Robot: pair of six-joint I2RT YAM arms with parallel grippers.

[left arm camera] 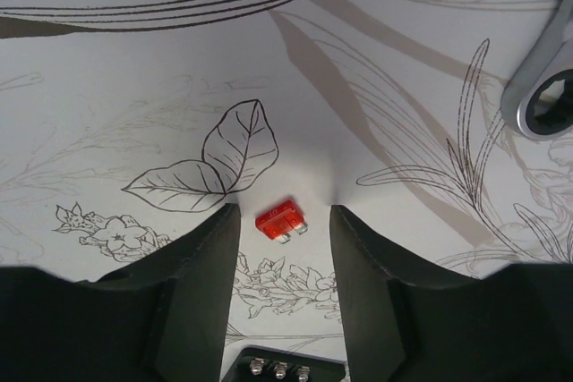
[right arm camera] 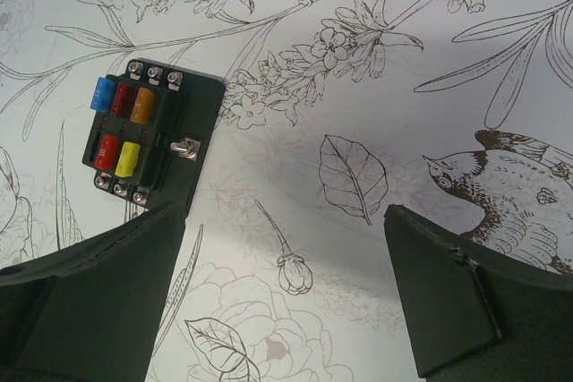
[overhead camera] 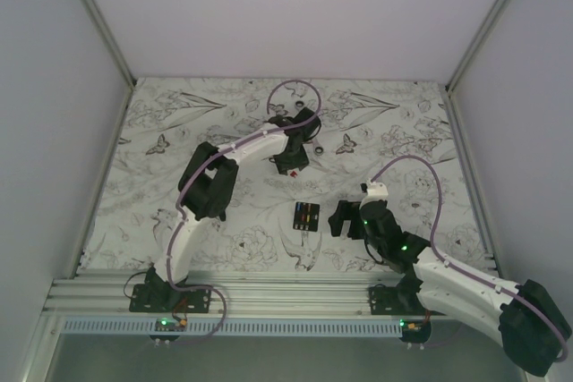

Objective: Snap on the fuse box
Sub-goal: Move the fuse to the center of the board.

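The fuse box (overhead camera: 306, 217) is a small black box lying flat on the flowered mat, mid-table. In the right wrist view the fuse box (right arm camera: 152, 136) shows blue, red, orange and yellow fuses in its top face. My right gripper (overhead camera: 345, 218) hovers just right of it, open, and the right gripper (right arm camera: 282, 248) has only bare mat between its fingers. My left gripper (overhead camera: 291, 165) is farther back, pointing down. In its wrist view the left gripper (left arm camera: 285, 212) is open, with a loose red fuse (left arm camera: 280, 220) lying on the mat between the fingertips, untouched. The fuse box's edge (left arm camera: 282, 366) shows below.
A silver metal ring-shaped part (left arm camera: 544, 87) lies to the right of the left gripper, and a small ring (overhead camera: 315, 148) shows there in the top view. White walls close in the mat on three sides. An aluminium rail (overhead camera: 269, 292) runs along the near edge.
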